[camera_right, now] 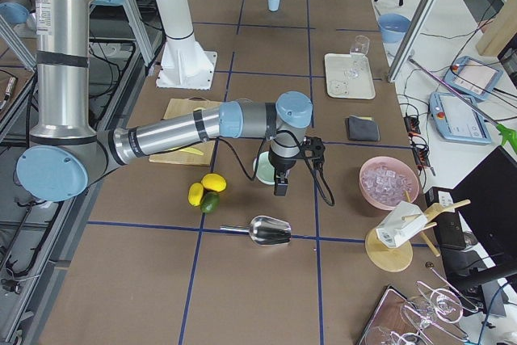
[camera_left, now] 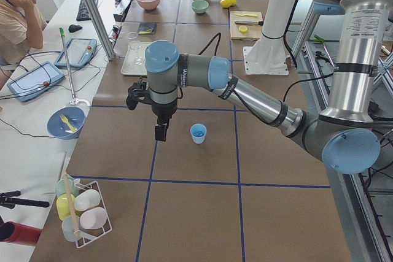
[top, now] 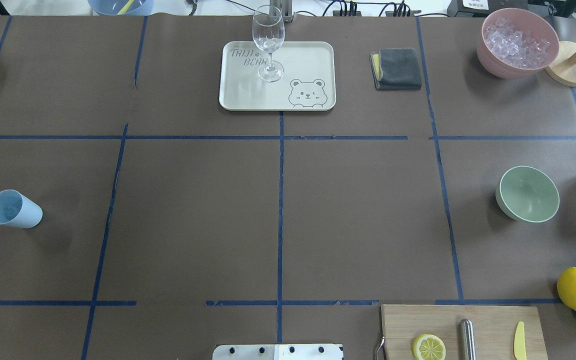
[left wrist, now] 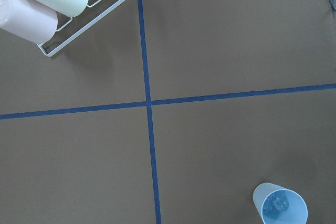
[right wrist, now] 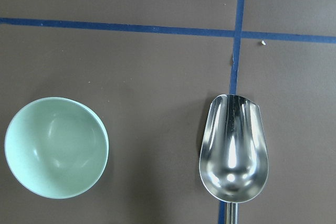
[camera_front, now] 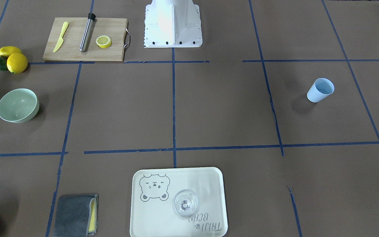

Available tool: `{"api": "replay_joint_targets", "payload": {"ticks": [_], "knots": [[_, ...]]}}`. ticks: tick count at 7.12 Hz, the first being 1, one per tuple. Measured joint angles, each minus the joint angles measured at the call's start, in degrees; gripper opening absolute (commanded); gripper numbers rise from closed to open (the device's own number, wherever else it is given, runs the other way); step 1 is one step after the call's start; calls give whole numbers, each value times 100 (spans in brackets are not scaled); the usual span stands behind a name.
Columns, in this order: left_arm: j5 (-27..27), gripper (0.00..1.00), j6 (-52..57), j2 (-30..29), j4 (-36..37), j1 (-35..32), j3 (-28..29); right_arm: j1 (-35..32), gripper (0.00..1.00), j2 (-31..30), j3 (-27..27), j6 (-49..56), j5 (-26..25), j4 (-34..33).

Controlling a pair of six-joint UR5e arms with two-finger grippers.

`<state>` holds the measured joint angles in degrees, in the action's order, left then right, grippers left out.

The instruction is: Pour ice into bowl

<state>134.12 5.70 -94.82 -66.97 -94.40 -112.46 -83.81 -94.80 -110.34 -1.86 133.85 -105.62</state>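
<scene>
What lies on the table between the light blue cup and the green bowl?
Nothing: in the overhead view the table between the light blue cup and the bowl is bare, crossed only by blue tape lines.

The round pale mint-green bowl (camera_front: pixel 17 105) stands the right way up on the brown table (camera_front: pixel 209 108). Its sides are smooth and not shiny, and it is empty. It sits on the robot's right side of the table. The little clear ice cubes (left wrist: pixel 280 203) lie at the bottom of a light blue cup (left wrist: pixel 259 196). There are only a few of them. The cup stands upright on the robot's left side, well apart from the bowl.
</scene>
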Motion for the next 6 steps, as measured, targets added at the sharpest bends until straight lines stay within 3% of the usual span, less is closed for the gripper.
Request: {"api": "replay_joint_targets", "payload": {"ticks": [3, 6], "knots": [[79, 100, 31, 28, 15, 140, -37, -12, 100, -110, 158, 13, 347, 79], [112, 100, 51, 39, -4, 192, -105, 30, 100, -381, 393, -29, 554, 896]]}}
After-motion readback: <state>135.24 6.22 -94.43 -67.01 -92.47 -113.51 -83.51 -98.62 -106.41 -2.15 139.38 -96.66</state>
